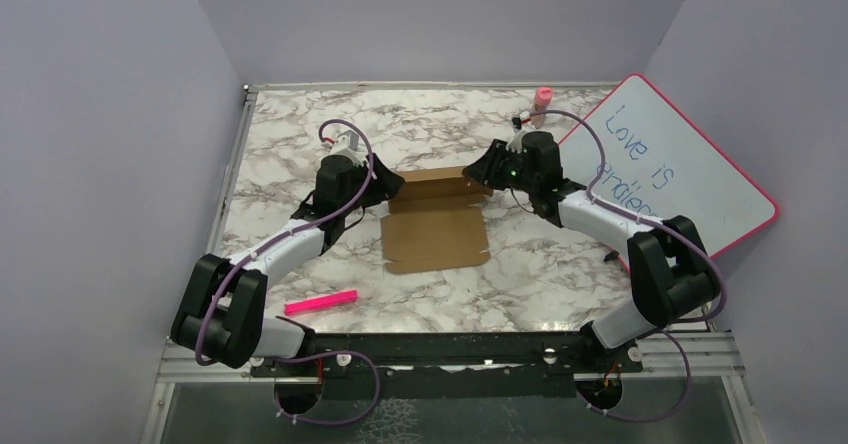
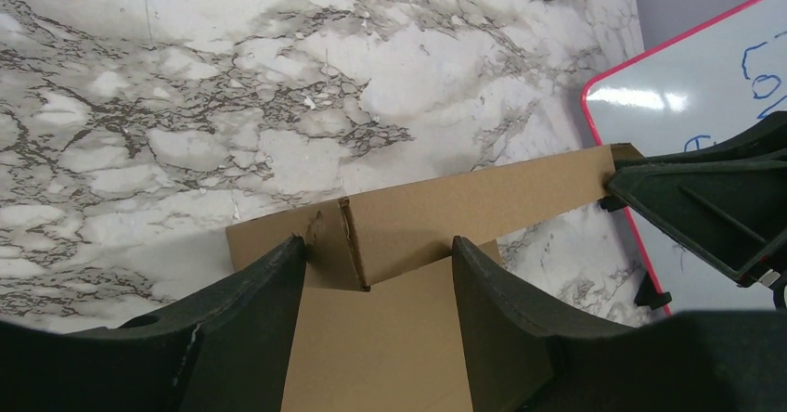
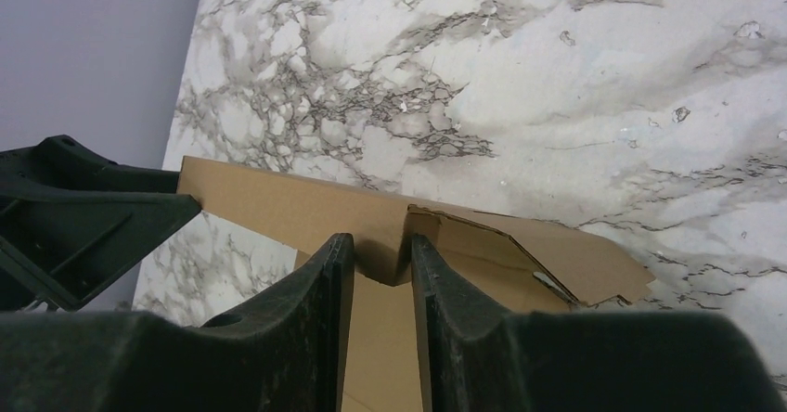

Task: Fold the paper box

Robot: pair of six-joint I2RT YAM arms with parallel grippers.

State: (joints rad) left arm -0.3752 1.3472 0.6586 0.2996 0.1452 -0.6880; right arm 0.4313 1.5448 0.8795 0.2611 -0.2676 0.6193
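Observation:
The brown paper box [image 1: 436, 236] lies in the middle of the marble table, its big panel flat and its far long wall [image 1: 440, 180] folded upright. My left gripper [image 1: 388, 190] is at the wall's left end. In the left wrist view its fingers [image 2: 269, 287] stand wide apart over the flat panel [image 2: 376, 347], open, straddling the corner crease [image 2: 350, 240]. My right gripper [image 1: 482, 170] is at the wall's right end. Its jaws [image 3: 376, 250] are close together with a narrow gap, at the corner where the side flap [image 3: 520, 254] meets the wall [image 3: 278, 203]. Nothing is clamped.
A pink marker [image 1: 320, 302] lies near the left arm's base. A pink-framed whiteboard [image 1: 680, 169] leans at the right, close to the right arm. A pink bottle [image 1: 543, 99] stands at the back. Purple walls close in three sides.

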